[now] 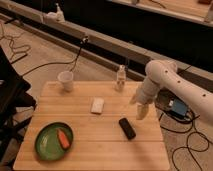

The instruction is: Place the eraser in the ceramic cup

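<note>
Here the released, empty hand [141,111] hangs near the eraser [127,128]; a misaligned descent may push it away

eraser [127,128] front-right on table [100,147] | ceramic cup [65,80] back-left | gripper [141,112] over right side, behind eraser

A pale wooden table top [100,152] is seen, its slat grain visible and its finish matt. The small black oblong eraser [127,128] is shown dark and matt, the small white ceramic cup [65,80] smooth. A faint sheen is carried by the round green plate [44,149]. The cream, smooth-shelled gripper [141,112], held empty with fingers apart above the table's right side, looks like matt plastic.
</note>
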Robot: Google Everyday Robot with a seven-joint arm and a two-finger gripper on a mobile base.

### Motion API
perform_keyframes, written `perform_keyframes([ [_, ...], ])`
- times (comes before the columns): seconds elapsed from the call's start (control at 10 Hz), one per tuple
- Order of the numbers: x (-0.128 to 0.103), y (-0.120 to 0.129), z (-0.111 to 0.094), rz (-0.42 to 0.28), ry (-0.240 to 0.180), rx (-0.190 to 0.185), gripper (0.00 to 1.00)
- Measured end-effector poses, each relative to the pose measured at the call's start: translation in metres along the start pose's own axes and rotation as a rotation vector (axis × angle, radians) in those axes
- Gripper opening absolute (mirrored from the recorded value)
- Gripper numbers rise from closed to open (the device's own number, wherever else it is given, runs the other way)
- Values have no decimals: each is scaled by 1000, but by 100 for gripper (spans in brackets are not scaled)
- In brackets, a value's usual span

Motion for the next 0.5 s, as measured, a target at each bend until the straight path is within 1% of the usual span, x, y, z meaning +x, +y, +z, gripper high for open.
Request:
perform_keyframes([
  [0.1,-1,-9,-6,27,9,17,65],
  [0.2,-6,-24,-10,61,14,41,65],
  [0.3,-16,-42,-7,97,13,65,65],
  [0.4,-19,-51,-3,122,10,78,65],
  [0.5,-24,-62,5,163,8,97,65],
])
